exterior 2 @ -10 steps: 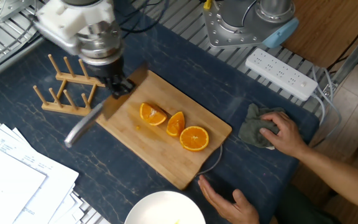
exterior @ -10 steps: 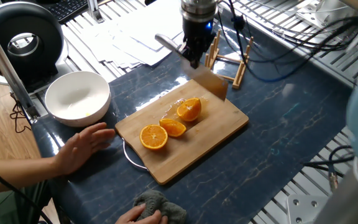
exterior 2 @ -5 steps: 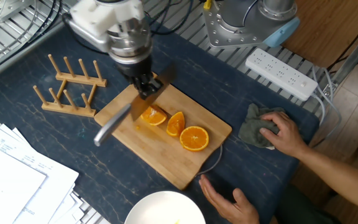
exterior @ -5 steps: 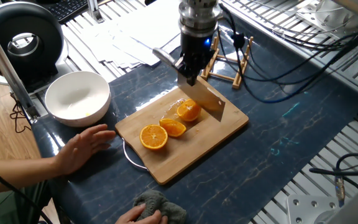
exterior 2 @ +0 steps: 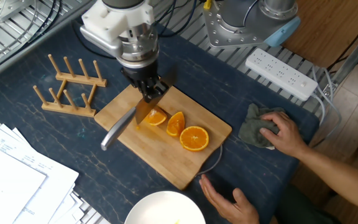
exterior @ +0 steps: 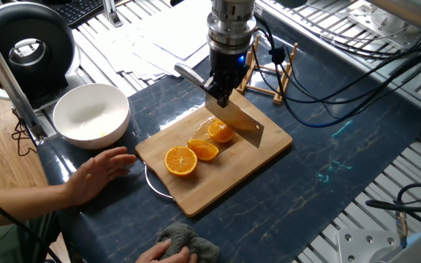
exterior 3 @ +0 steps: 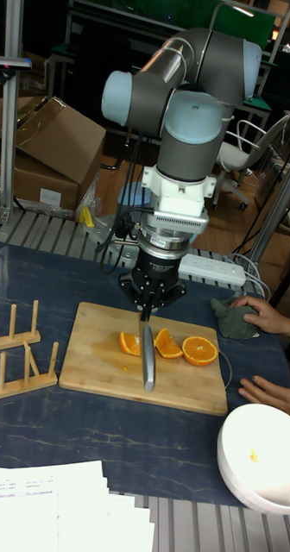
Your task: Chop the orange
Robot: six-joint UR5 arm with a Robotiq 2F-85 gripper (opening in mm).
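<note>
The orange [exterior: 219, 133] is the chunky piece at the far end of a bamboo cutting board [exterior: 229, 172], also seen as the orange [exterior 2: 156, 117] and the orange [exterior 3: 129, 343]. My gripper [exterior: 221, 93] hangs just above it, shut on a knife [exterior: 238, 121] by the neck of the handle. The knife's broad blade hangs low over the orange and hides part of it. From the tall view the knife [exterior 3: 148, 355] is edge-on along the orange's right side. I cannot tell whether the edge touches the fruit. My gripper [exterior 2: 149, 92] points straight down, like the gripper [exterior 3: 150, 302].
A slim wedge [exterior: 204, 150] and a round half [exterior: 181, 161] lie on the same board. A white bowl [exterior: 91, 115] and a person's hand [exterior: 97, 174] are left of it. Another hand holds a grey cloth [exterior 2: 257, 127]. A wooden rack [exterior 2: 67, 90] stands beyond the board.
My gripper has moved the knife sideways over the board to just above the chunky orange piece. The fruit and both hands have stayed put.
</note>
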